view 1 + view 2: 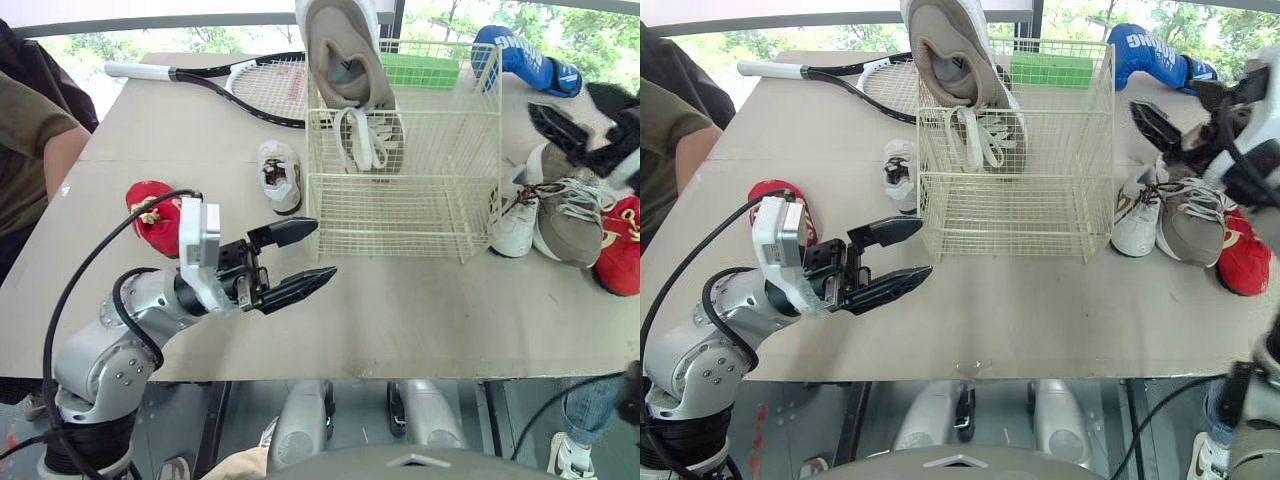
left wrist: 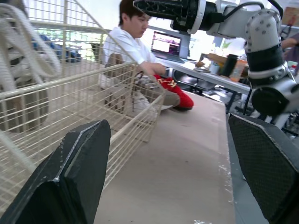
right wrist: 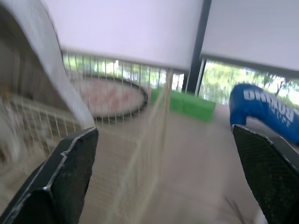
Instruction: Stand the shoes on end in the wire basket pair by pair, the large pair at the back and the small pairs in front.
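Where the beige table (image 1: 400, 310) runs from the cream wire basket (image 1: 420, 178) to its near edge, a broad bare strip lies open, and the left gripper (image 1: 322, 250) is held low over it, just off the basket's front-left corner. Its forearm reaches in from the left edge with the wrist level. Its two black fingers point toward the basket, spread wide and gripping nothing.

One large grey-beige sneaker (image 1: 345, 50) stands on end in the basket's back-left corner, its top rising above the rim and its white laces hanging down inside. The front and right of the basket floor are free.

Just beside the basket's left wall lies a small white child's shoe (image 1: 280, 175). A small red shoe (image 1: 150, 215) sits further left, near the left arm's elbow cable.

Close to the right wall lie a white sneaker (image 1: 515, 225), a second large grey sneaker (image 1: 575, 220) and a red shoe at the table's right edge (image 1: 622, 245), packed side by side.

Above that cluster the right gripper (image 1: 562, 100) is raised, its fingers wide apart and empty, aimed toward the basket's back-right corner.

Along the far edge lie a black-and-white tennis racket (image 1: 265, 85), a green box (image 1: 420, 70) behind the basket and a blue boxing glove (image 1: 520, 55). A person's arm (image 1: 30, 130) borders the table's left side.
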Controlling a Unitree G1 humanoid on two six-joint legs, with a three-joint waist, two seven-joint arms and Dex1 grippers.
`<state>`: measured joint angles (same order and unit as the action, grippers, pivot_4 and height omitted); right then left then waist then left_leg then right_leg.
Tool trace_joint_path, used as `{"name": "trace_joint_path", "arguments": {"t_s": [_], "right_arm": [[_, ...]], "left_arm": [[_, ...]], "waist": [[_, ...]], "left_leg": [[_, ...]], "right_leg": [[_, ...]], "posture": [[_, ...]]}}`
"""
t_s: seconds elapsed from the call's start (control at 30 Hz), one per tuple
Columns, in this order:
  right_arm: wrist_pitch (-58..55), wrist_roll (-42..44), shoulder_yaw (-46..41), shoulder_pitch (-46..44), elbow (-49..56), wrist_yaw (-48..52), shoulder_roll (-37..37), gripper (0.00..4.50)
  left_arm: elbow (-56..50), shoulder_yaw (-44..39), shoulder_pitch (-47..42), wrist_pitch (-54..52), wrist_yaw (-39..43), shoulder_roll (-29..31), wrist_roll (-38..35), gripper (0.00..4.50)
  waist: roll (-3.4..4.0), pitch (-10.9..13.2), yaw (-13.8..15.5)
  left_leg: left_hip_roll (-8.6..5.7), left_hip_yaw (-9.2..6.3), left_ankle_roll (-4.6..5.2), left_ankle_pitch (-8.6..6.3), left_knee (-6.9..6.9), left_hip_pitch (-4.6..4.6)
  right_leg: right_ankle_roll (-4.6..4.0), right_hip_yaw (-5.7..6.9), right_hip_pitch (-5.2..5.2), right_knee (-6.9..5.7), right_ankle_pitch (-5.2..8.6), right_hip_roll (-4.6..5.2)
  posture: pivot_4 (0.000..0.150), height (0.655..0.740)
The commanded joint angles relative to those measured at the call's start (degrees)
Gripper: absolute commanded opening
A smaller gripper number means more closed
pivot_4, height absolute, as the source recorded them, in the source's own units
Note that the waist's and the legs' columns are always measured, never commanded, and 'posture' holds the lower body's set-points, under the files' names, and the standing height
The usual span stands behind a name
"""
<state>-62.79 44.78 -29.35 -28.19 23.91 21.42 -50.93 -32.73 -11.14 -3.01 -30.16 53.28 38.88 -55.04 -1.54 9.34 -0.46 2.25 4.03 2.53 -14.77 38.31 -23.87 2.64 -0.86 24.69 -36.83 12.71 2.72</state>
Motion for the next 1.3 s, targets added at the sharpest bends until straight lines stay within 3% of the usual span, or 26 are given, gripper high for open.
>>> {"name": "trace_joint_path", "arguments": {"t_s": [0.03,0.13,0.23,0.43,0.57,0.7,0.8,0.83,1.07,1.3], "right_arm": [[1.0,-4.1,-1.6,5.3,-7.4,7.2,-9.0,4.48],[6.8,-10.9,5.2,7.3,-15.6,10.5,-14.1,4.48],[9.5,-14.1,13.5,2.9,-25.7,16.3,-14.9,4.48],[16.4,-23.8,26.3,-14.6,-49.3,21.7,-9.9,4.48],[24.2,-35.2,35.6,-24.8,-68.6,23.6,-6.1,4.48],[27.6,-41.4,38.7,-32.4,-84.6,23.2,-2.0,4.48],[28.4,-45.3,40.9,-34.4,-91.3,25.1,-0.6,3.74],[27.8,-45.6,40.8,-35.0,-92.7,26.6,-0.3,3.11],[23.8,-46.0,37.1,-37.6,-96.5,30.4,0.5,0.04],[22.3,-39.5,26.0,-37.5,-93.6,29.3,-1.4,0.04]], "left_arm": [[-2.8,1.1,-3.0,-0.9,-0.1,0.0,-2.5,4.40],[-3.0,2.3,-5.7,-1.6,-1.2,-0.4,-2.7,4.40],[-2.8,2.9,-7.7,-2.4,-1.2,-0.4,-3.7,4.40],[-3.7,3.9,-9.7,-3.5,0.3,0.5,-4.8,4.40],[-4.4,4.4,-10.1,-3.1,0.3,0.6,-3.9,4.40],[-4.5,5.0,-10.3,-2.6,0.0,-0.1,-3.0,4.40],[-4.8,5.1,-10.1,-2.3,-0.5,-0.7,-2.6,4.50],[-4.9,5.0,-10.0,-2.2,-0.6,-0.9,-2.5,4.50],[-4.5,5.5,-9.9,-1.7,-0.9,-1.9,-1.5,4.50],[-3.6,5.4,-9.8,-1.2,-0.4,-2.5,-1.1,4.50]], "waist": [[0.00,0.0,0.2],[0.01,0.0,-0.3],[0.03,0.0,-1.1],[0.19,0.1,-1.9],[0.17,0.1,-1.5],[0.18,0.1,-1.2],[0.12,0.1,-0.9],[0.12,0.1,-0.6],[0.12,0.0,-0.4],[0.12,0.0,-0.6]], "left_leg": [[-0.04,0.00,0.03,-0.02,0.01,-0.02],[-0.08,0.05,0.07,-0.04,0.05,0.04],[-0.08,0.21,0.08,-0.04,0.11,0.18],[-0.09,0.23,0.07,-0.03,0.13,0.18],[-0.10,0.16,0.07,-0.03,0.10,0.10],[-0.11,0.19,0.06,-0.03,0.07,0.02],[-0.12,0.20,0.05,-0.03,0.11,0.05],[-0.12,0.20,0.05,-0.03,0.13,0.04],[-0.10,0.17,0.06,-0.03,0.16,0.14],[-0.08,0.14,0.05,-0.03,0.15,0.12]], "right_leg": [[0.00,-0.02,-0.01,0.02,0.00,0.02],[-0.01,-0.12,-0.03,0.03,0.01,0.02],[-0.01,-0.32,-0.04,0.00,0.01,-0.09],[0.11,-0.44,-0.01,-0.06,-0.08,-0.18],[0.21,-0.37,0.02,0.00,-0.14,-0.18],[0.21,-0.35,0.02,0.11,-0.14,-0.16],[0.22,-0.36,-0.04,0.13,-0.14,-0.14],[0.22,-0.35,-0.05,0.13,-0.14,-0.14],[0.18,-0.26,-0.09,-0.01,-0.15,-0.15],[0.19,-0.28,-0.08,-0.01,-0.15,-0.16]], "posture": [[0.150,0.7400],[0.150,0.7400],[0.150,0.7400],[0.150,0.7400],[0.150,0.7400],[0.150,0.7400],[0.150,0.7400],[0.150,0.7400],[0.150,0.7400],[0.150,0.7400]]}}
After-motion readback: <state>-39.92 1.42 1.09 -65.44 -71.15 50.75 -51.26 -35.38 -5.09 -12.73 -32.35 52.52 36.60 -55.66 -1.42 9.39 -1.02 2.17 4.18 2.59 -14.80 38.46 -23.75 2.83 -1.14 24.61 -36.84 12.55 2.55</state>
